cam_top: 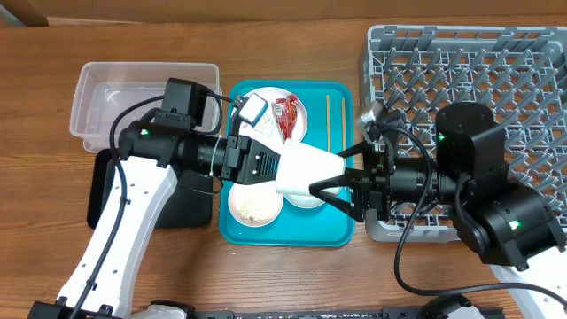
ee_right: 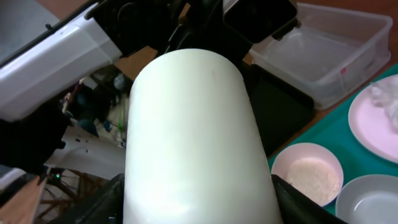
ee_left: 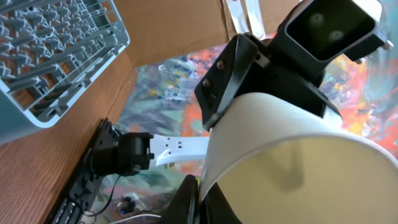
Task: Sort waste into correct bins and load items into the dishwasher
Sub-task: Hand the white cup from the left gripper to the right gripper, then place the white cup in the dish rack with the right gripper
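The cup [cam_top: 306,168] hangs level above the teal tray [cam_top: 337,232], its long axis running nine to three. The left fingers [cam_top: 261,165] clamp its nine o'clock end. The right fingers [cam_top: 330,188], at three o'clock, stand open astride the other end.

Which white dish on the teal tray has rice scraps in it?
The small bowl at the tray's near-left corner; the dish beside it is empty, and the big plate carries a red wrapper.

Bright even light from above, soft shadows on the table [cam_top: 292,275], close white cup [ee_right: 193,143] slightly blurred.
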`<state>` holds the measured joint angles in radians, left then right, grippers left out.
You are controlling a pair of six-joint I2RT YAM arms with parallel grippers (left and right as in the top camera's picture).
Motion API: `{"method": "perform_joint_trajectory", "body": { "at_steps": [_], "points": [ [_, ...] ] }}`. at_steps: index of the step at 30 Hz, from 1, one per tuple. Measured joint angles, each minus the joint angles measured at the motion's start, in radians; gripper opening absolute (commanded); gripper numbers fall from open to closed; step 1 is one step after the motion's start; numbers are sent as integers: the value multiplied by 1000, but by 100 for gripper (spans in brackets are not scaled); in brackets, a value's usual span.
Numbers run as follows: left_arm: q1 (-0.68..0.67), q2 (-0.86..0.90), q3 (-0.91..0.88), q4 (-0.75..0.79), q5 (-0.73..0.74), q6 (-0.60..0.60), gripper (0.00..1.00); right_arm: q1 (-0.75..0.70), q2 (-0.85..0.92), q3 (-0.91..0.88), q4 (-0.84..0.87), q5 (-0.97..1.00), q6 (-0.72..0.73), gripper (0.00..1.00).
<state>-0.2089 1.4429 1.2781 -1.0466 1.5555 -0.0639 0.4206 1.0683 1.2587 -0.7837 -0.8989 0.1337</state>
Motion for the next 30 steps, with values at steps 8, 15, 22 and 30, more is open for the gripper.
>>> {"method": "perform_joint_trajectory", "body": {
  "at_steps": [8,15,22,30],
  "points": [
    [-13,0,0,0,4,16,90,11,-18,0,-5,18,3,45],
    [-13,0,0,-44,-217,5,94,13,-176,1,-219,402,102,50],
    [-13,0,0,-79,-419,-15,90,13,-236,6,-526,878,315,50],
    [-13,0,0,-103,-476,-16,89,13,33,5,-698,1062,510,50]
  ]
}}
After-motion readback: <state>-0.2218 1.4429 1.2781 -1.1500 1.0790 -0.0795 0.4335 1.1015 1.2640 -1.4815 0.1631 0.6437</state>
